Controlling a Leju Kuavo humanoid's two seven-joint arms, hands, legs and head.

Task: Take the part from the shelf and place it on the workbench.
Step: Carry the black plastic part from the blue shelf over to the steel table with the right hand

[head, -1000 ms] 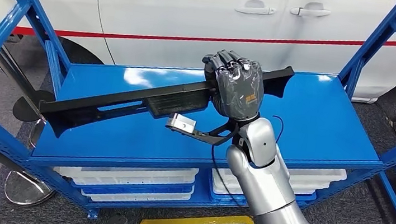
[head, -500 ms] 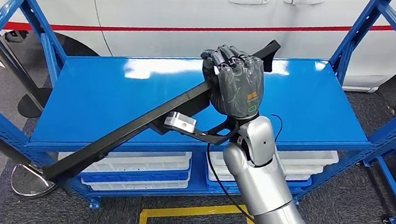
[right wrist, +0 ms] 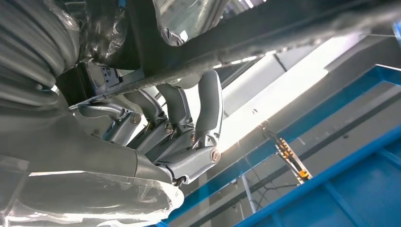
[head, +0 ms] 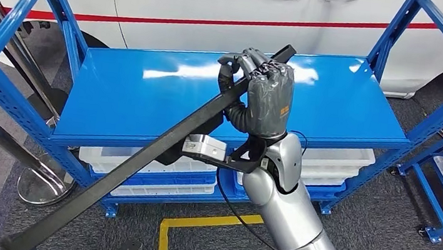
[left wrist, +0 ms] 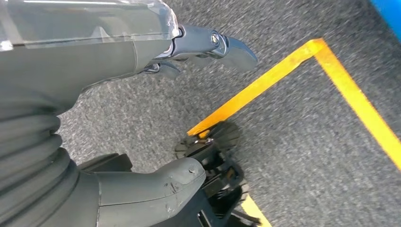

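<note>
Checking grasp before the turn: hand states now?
Left hand: open, holding nothing.
Right hand: grips the long black part.

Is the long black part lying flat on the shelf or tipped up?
Neither: it is held up off the shelf, about level. The right hand grips the long black part near its far end, and it reaches out past the blue shelf edge toward the robot.

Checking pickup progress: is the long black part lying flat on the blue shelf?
No. In the head view the right hand grips the black part, which reaches about level past the shelf edge toward the robot.
</note>
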